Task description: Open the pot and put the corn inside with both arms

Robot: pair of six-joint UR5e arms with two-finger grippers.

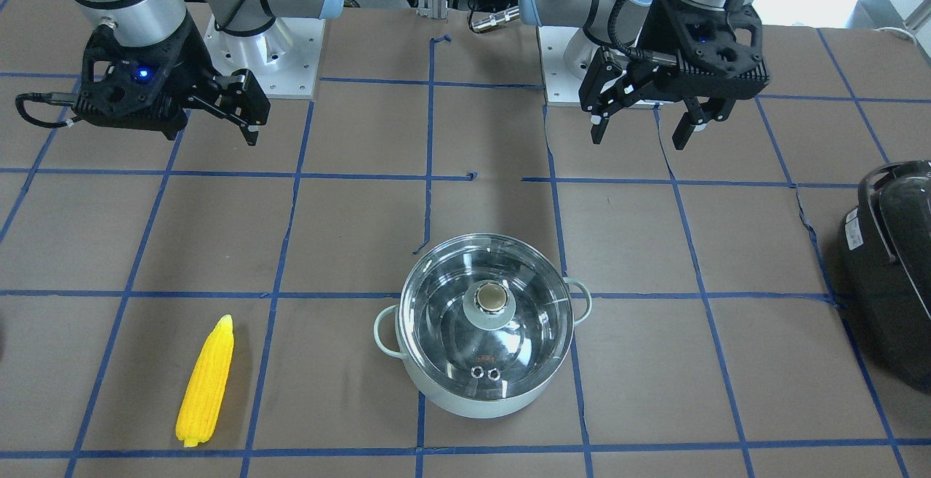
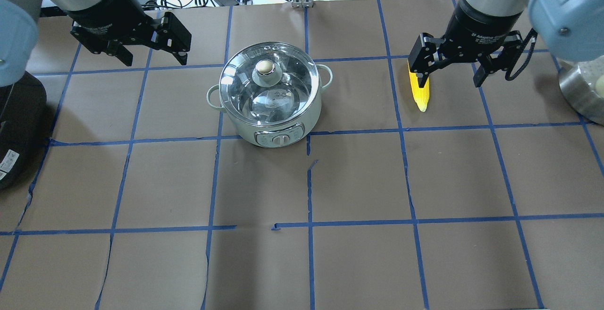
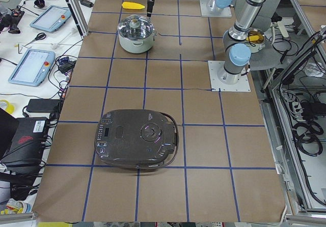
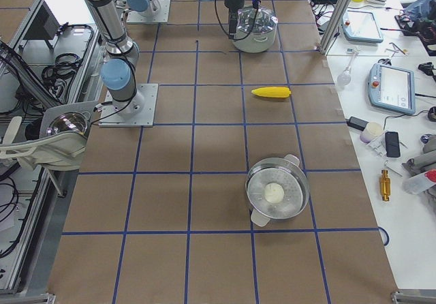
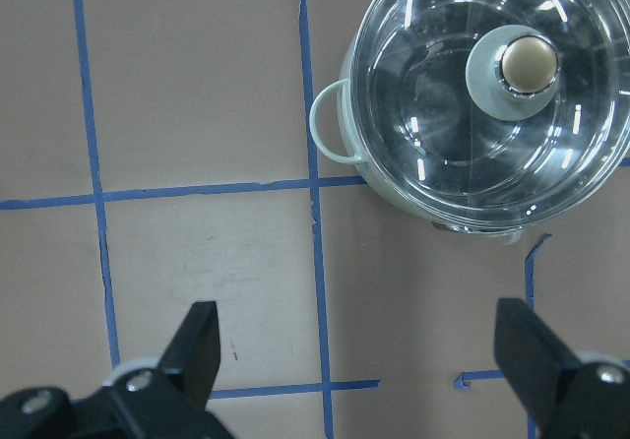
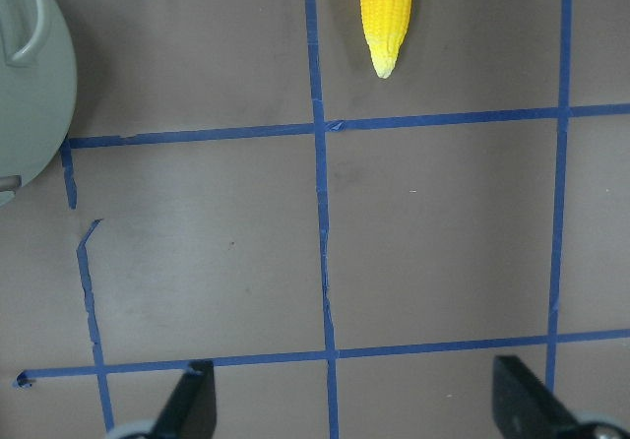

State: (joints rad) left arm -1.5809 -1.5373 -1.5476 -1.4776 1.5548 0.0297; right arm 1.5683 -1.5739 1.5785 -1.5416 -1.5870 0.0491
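Pot (image 1: 484,361) on the table (image 2: 358,178), about midway between the two ends and close to the edge opposite the robot; upright, pale green, one loop handle toward each end; glass lid (image 2: 283,88) seated on the rim, knob (image 2: 265,67) at its centre, steel inside visible through the glass. Corn (image 1: 206,383) flat on the brown paper toward the right end, well apart from the pot and about as near the opposite edge; pointed tip toward the robot's edge, blunt end away from it; touched by nothing. Left gripper (image 2: 153,60) above the table on the left-end side of the pot, nearer the robot's edge than the pot in the front-facing view; fingers spread wide, nothing between them, clear of lid and handles. Right gripper (image 2: 449,81) likewise aloft toward the right end, back toward the robot's edge from the corn; fingers parted, empty; in its wrist view only the corn's tip ahead of the fingertips. Black appliance (image 1: 891,274) with a handle near the left end, well apart from the pot. Steel steamer (image 4: 276,195) with something white inside near the right end.
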